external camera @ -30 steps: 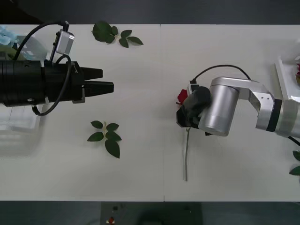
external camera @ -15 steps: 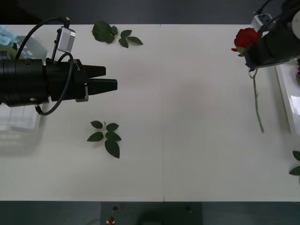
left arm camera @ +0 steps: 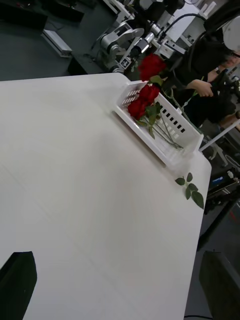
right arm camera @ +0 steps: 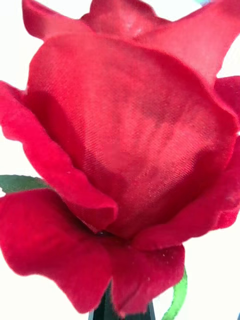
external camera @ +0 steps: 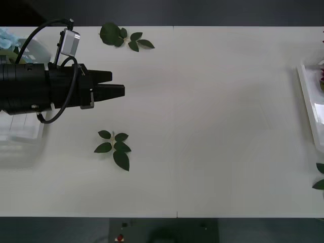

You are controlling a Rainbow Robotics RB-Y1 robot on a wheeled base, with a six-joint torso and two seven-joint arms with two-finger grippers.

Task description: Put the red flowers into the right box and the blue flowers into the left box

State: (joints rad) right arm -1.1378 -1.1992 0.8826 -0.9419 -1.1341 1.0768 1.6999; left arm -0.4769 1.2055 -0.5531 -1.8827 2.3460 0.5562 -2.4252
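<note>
Red roses [left arm camera: 142,102], two of them, lie in the right box [left arm camera: 172,150] at the table's right edge, blooms together and stems running along the tray. A third red rose [left arm camera: 151,65] hangs in the air just above that box, and the right wrist view has its bloom [right arm camera: 125,150] pressed up close with the stem pinched between the right gripper's black fingers [right arm camera: 102,310]. The left gripper [external camera: 115,91] hovers over the table [external camera: 212,126] near its left side, jaws wide open and holding nothing. Behind that arm the left box [external camera: 20,134] sits at the left edge (a pale blue flower [external camera: 7,38] peeks out by the far-left corner). Loose leaf sprigs [external camera: 115,148] lie on the tabletop.
</note>
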